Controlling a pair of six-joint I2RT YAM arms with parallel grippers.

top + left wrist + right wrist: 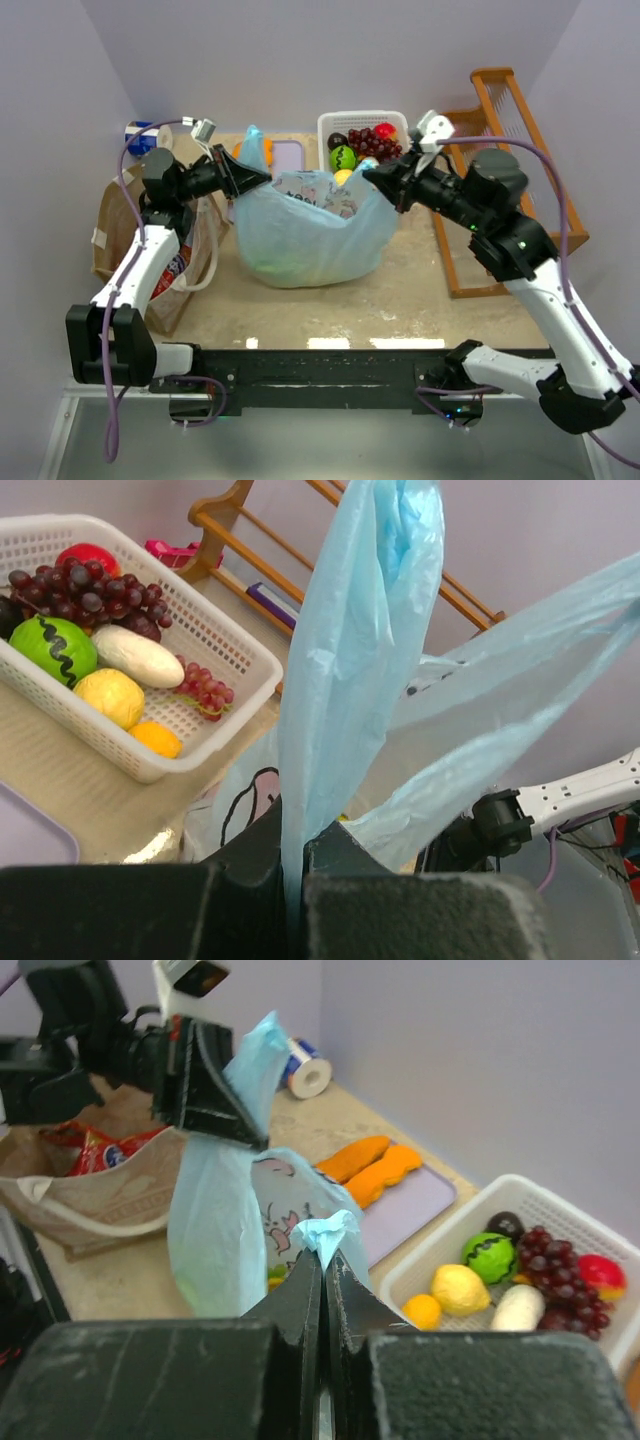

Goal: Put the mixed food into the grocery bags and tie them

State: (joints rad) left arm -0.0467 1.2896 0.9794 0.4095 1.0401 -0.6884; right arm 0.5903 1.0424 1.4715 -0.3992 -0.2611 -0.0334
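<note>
The light-blue plastic bag with pink prints stands mid-table, stretched between both grippers. My left gripper is shut on the bag's left handle. My right gripper is shut on the right handle. Some food shows faintly inside the bag. More toy food lies in the white basket: grapes, a green piece, a yellow lemon, a white piece, a small orange piece. The brown paper bag stands at the left under my left arm.
Two orange slabs lie on a lilac board behind the blue bag. A wooden rack stands at the right. A blue-and-white roll sits at the back left. Red packaging shows inside the paper bag.
</note>
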